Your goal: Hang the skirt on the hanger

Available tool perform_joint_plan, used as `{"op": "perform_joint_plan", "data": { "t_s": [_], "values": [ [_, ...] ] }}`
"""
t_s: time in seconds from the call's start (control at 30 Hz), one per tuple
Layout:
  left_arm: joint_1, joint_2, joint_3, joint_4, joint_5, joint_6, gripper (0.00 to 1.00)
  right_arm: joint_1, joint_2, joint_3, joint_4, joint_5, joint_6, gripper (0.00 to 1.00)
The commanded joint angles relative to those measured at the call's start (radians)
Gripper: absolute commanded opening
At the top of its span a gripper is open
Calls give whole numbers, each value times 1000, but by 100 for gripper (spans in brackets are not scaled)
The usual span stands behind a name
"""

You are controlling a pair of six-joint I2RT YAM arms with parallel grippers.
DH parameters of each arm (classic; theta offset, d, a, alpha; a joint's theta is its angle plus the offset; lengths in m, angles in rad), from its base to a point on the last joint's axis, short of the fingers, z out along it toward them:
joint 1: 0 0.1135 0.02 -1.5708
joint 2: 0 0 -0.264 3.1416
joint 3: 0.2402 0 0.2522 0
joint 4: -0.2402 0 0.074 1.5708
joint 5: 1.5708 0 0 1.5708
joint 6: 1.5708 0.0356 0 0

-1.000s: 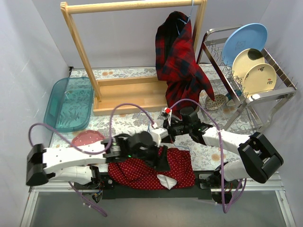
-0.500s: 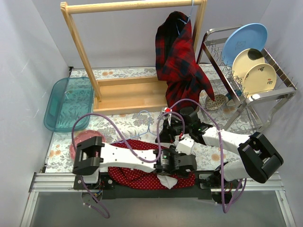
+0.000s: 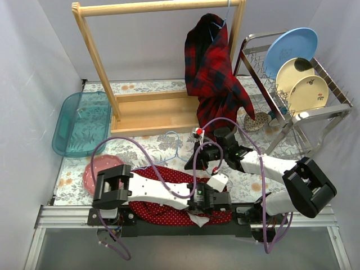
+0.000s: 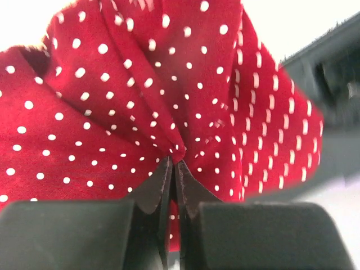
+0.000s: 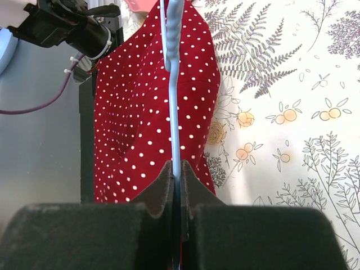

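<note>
The red skirt with white dots [image 3: 160, 214] lies crumpled at the near edge of the table. My left gripper [image 3: 220, 199] reaches across it to its right end and is shut on a bunched fold of the skirt [image 4: 140, 84]; in the left wrist view the jaws [image 4: 173, 163] pinch the cloth. My right gripper [image 3: 199, 151] hovers just behind the skirt, shut on the thin light-blue hanger [image 3: 178, 147]. In the right wrist view the hanger wire [image 5: 171, 84] runs straight out from the right gripper [image 5: 175, 166] over the skirt [image 5: 140, 101].
A wooden clothes rack [image 3: 157, 8] stands at the back with a red plaid shirt [image 3: 216, 67] hanging on it. A dish rack [image 3: 315, 112] with plates is at right, a teal tray [image 3: 81, 124] at left, a pink plate [image 3: 101, 166] by the left arm.
My left arm came down to the skirt, and its gripper went from open to shut on a fold at the skirt's right end. The right gripper has kept the hanger almost still.
</note>
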Motion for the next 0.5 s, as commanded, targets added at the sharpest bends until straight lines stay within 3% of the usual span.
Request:
{"op": "perform_joint_plan", "data": {
  "t_s": [0.0, 0.2, 0.4, 0.47],
  "values": [
    [-14, -185, -138, 245, 231, 80, 0, 4, -30, 45, 15, -2, -27, 1],
    [-16, -281, -258, 357, 416, 84, 0, 4, -36, 55, 3, 8, -48, 1],
    [-16, -324, -259, 307, 326, 80, 0, 4, -45, 56, 0, -2, -54, 1],
    [-16, -354, -267, 293, 306, 87, 6, 4, -51, 58, -3, -7, -59, 1]
  ]
}}
